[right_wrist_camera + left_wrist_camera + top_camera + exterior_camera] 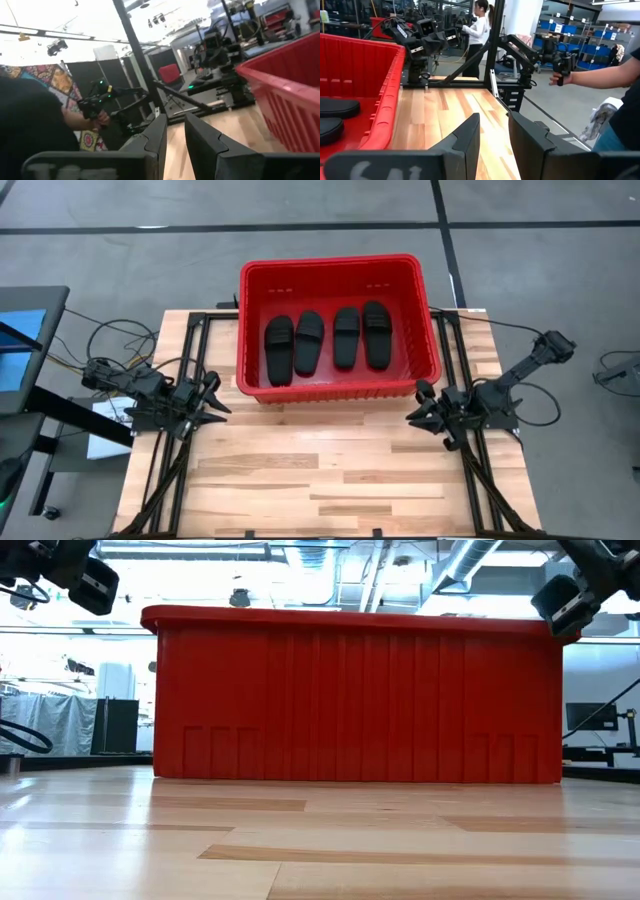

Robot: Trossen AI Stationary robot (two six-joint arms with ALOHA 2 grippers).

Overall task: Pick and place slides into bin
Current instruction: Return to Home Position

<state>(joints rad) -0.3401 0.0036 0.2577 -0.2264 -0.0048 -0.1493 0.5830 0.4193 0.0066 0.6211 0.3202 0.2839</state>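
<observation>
Red bin [350,700] hides four slides [309,342] in low view; left gripper [222,400], right gripper [413,405] slightly open.

You have no text, label or number you can read here; the pale marks [367,171] on the left arm's dark housing [420,162] are too blurred.

Robotics lab: ceiling ducts [470,565], shelves [600,37], arm rigs [522,50]

Four black slides [309,342] (straps up) abreast in red bin [340,393]
</observation>
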